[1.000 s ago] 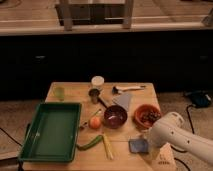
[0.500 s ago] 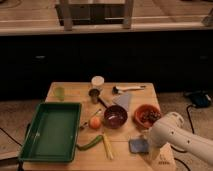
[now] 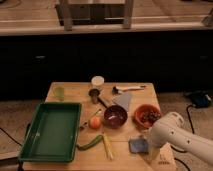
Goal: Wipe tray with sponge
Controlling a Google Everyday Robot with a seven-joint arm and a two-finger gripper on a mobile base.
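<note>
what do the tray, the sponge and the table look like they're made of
Tray: probably plastic, dark green, faint sheen, moulded raised rim. Sponge: likely foam, matte blue-grey with a darker edge. Table: wood, pale with board lines. The tool, on a white arm, is close beside the sponge.

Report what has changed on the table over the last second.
Nothing has visibly moved, and nothing was taken hold of or let go. The gripper stays open at the near right of the table, next to the sponge, which still lies flat on the wood. The tray remains on the left as before.
</note>
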